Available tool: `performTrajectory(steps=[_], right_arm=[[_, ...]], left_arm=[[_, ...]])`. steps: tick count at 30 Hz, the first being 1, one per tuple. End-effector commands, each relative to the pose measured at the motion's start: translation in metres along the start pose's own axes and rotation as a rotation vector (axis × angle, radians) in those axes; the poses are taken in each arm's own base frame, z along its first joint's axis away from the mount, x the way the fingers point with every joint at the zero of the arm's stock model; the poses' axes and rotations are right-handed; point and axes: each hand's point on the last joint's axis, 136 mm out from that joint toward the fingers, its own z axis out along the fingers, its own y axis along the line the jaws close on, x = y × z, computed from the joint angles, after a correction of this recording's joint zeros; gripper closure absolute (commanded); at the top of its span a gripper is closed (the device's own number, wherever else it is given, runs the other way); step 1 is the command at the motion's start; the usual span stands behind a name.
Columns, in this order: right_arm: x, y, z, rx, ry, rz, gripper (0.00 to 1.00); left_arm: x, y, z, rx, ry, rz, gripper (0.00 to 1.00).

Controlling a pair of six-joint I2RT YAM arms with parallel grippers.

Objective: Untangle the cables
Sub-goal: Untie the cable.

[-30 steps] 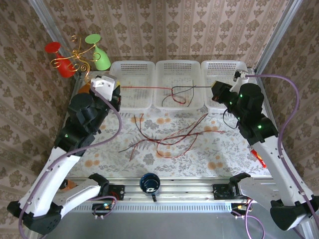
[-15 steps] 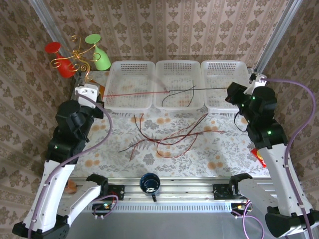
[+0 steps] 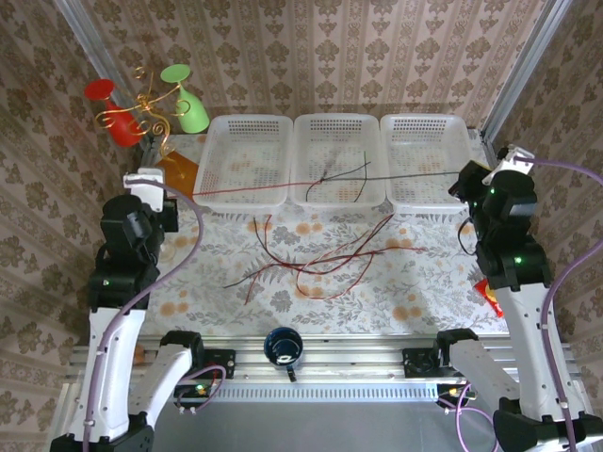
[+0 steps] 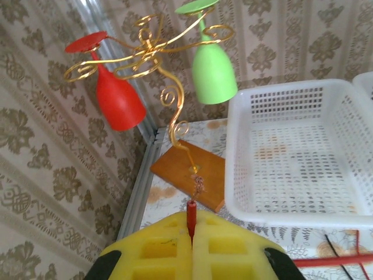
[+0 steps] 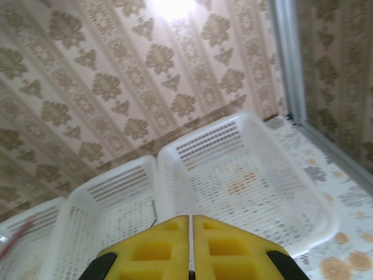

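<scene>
Cables [image 3: 320, 256], thin red and black wires, lie mostly loose on the floral tablecloth [image 3: 424, 282] midway between the arms. Each arm stands out at its own side edge, wrist turned inward. The left gripper [image 4: 192, 224] is clenched on a red wire [image 3: 254, 187], the right gripper [image 5: 190, 224] on a black wire [image 3: 415, 173]. Knotted together, the two stretch taut across three white plastic baskets [image 3: 250, 119].

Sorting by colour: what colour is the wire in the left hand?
Red wire, clearest in the left wrist view.
</scene>
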Motion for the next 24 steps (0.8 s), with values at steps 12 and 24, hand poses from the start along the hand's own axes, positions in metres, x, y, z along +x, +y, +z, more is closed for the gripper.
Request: performTrajectory(steps=[12, 24], right_arm=[[-0.007, -0.082, -0.013, 0.376, -0.105, -0.043, 1.0], [0.005, -0.127, -0.017, 0.546, -0.101, -0.024, 1.0]], left_arm=[[0.052, 0.048, -0.004, -0.214, 0.088, -0.191, 1.0], [0.087, 0.077, -0.012, -0.333, 0.162, -0.251, 1.0]])
